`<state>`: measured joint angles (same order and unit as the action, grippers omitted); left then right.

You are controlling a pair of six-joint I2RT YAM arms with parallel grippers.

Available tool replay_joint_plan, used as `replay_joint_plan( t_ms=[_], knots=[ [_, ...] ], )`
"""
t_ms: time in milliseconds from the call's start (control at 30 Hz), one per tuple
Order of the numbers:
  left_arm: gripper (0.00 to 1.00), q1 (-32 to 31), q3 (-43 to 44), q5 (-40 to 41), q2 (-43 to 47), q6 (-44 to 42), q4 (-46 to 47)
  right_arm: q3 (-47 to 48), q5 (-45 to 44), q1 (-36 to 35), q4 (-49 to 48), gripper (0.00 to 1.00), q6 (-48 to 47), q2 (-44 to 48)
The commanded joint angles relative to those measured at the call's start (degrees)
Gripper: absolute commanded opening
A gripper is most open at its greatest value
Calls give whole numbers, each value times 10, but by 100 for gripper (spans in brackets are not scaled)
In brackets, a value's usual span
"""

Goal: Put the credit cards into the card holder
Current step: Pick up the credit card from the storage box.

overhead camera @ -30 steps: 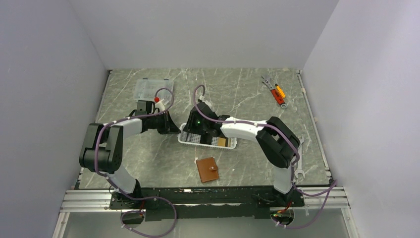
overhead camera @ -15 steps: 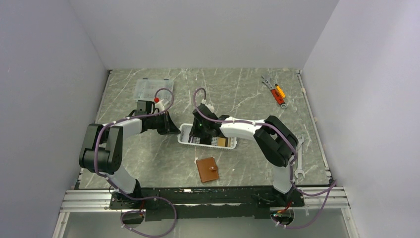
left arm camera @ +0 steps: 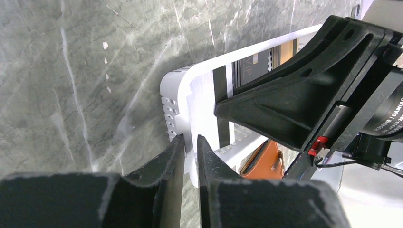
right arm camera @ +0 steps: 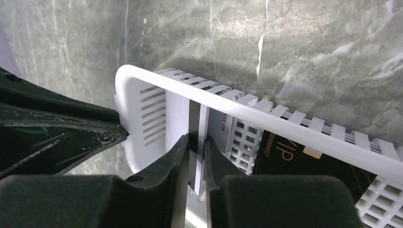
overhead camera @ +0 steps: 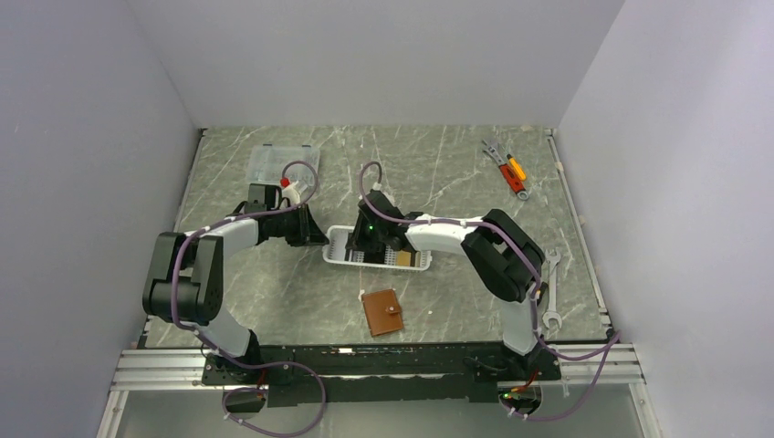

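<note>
The left gripper [left arm camera: 189, 140] is nearly closed, its fingers pinching the left end wall of the white slotted plastic basket [left arm camera: 173, 90]. The right gripper [right arm camera: 196, 142] clamps a thin pale card [right arm camera: 203, 123] standing on edge inside (a glossy black card [right arm camera: 304, 156] lies flat beside it). The brown leather card holder [overhead camera: 381, 312] lies folded on the veined marble table [overhead camera: 438, 164], near of the basket.
</note>
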<state>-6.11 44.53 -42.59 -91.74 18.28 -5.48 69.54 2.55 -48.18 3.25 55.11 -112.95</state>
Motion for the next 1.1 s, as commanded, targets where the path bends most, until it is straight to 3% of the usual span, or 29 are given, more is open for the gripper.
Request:
replay_joint_plan(
  t_ms=[0,133,233,467,833,1000,1067],
  knots=[
    [19,-8,20,-83,38,3,5,-29,16,8,-79,12,15,14],
    [27,-7,34,-102,52,0,-6,-59,36,15,-130,0,12,38],
    [34,0,48,-112,65,-5,-19,-80,71,23,-181,0,12,51],
    [42,49,80,-155,85,-32,-66,-81,89,28,-177,0,-10,81],
    [44,50,68,-124,73,-46,-72,-72,100,30,-139,0,-12,74],
    [46,50,97,-184,85,-65,-78,-73,100,44,-118,0,-44,128],
    [52,50,116,-213,94,-84,-93,-85,128,56,-140,0,-51,148]
  ],
)
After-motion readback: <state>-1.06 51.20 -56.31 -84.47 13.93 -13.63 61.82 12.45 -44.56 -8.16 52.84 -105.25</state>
